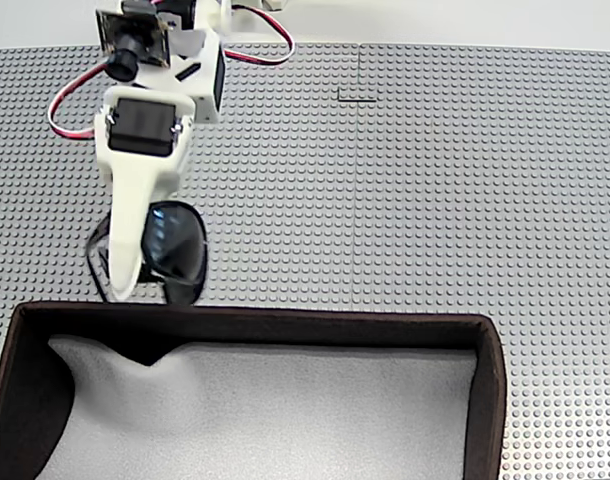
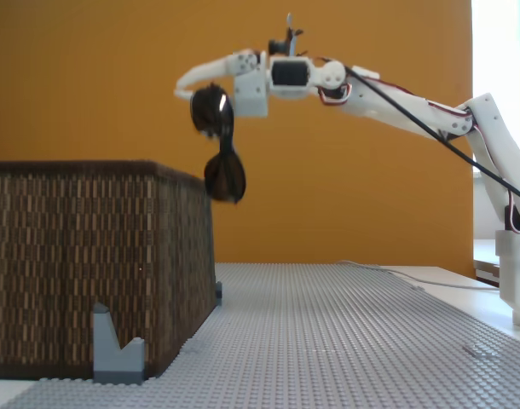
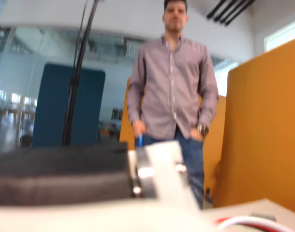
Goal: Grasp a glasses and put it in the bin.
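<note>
Bin (image 1: 490, 400) sits nearest the lens in a fixed view, dark brown woven walls, white foam lining inside; in the side-on fixed view its woven wall (image 2: 89, 264) fills the left foreground with a small grey bracket (image 2: 117, 351) against its base. No readable writing, brand or label anywhere.

Glasses (image 1: 177, 252) hang in the air, pinched by the gripper (image 1: 125, 290), dark glossy lenses, black frame. From the side the glasses (image 2: 223, 175) dangle below the gripper (image 2: 185, 85), one lens above the other, lower lens level with the bin's top edge and just beside its far corner, not inside it. From above they sit just outside the bin's far rim, near its left end.

Claw is closed on the glasses frame, white fingers pointing toward the bin.

White arm (image 2: 396, 106) stretches in from the right, red and white wires along it. Grey studded baseplate (image 1: 405, 200) covers the table. Orange wall behind.

Wrist view, blurry: a person (image 3: 172, 92) in a striped shirt and jeans stands facing the camera, orange partition at right.
</note>
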